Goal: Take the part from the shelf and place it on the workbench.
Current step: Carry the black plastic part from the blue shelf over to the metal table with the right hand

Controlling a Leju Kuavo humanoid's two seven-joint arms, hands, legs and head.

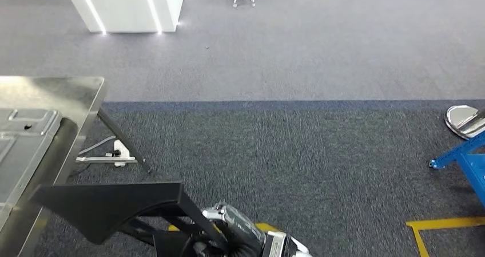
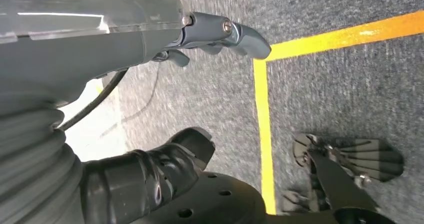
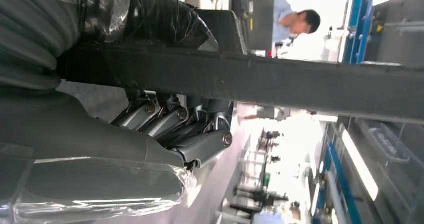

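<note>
The black part (image 1: 108, 202) is held in the right hand (image 3: 170, 121), fingers curled around its bar, just beside the steel desk (image 1: 51, 97), while the left hand (image 2: 220, 34) hangs empty, so carrying seems underway and setting down remains.

Steel worktop (image 1: 68, 91) at left edge of the head view — a grey ribbed metal panel (image 1: 23, 137) lies flat on it. Grey carpet floor (image 1: 297, 148) beyond — yellow tape lines (image 1: 440, 225) lower right.
</note>
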